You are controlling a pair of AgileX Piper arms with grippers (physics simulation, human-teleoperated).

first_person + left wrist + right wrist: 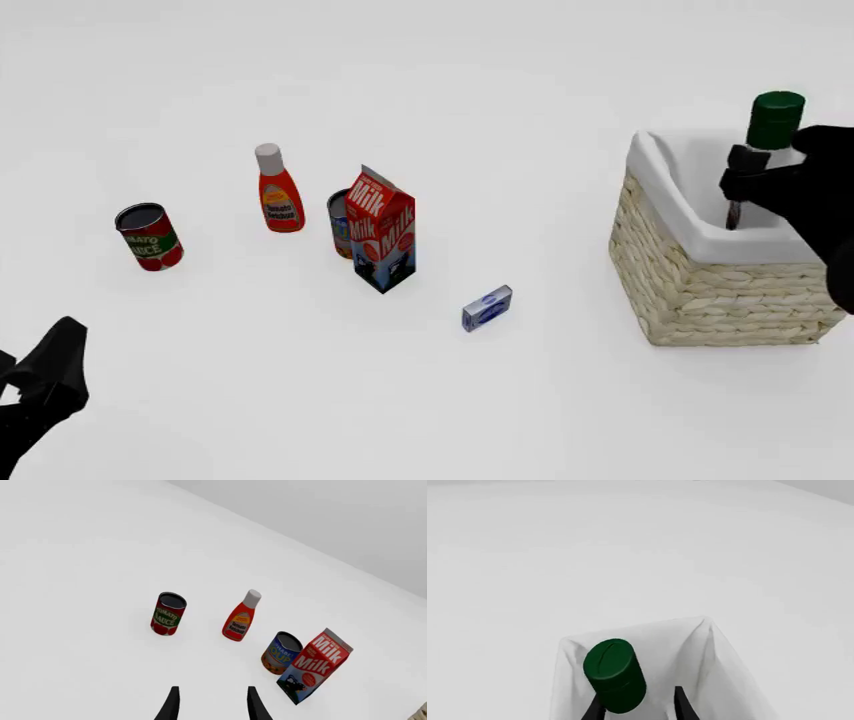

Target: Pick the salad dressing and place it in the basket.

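The salad dressing shows its dark green cap (777,118) upright over the basket (707,285), with the white body mostly hidden behind my right gripper (742,205). The cap stands above the basket's white cloth rim. In the right wrist view the green cap (614,675) sits between my right gripper's (637,711) two fingers, over the white lining (707,652). The jaws stand wide open by the bottle's neck. My left gripper (47,385) is low at the near left, far from the basket. In the left wrist view the left gripper (212,707) is open and empty.
On the table's left half stand a tomato sauce can (148,236), a red bottle with a white cap (276,190), a soup can (342,223) and a milk carton (383,232). A small blue box (487,307) lies between the carton and the basket.
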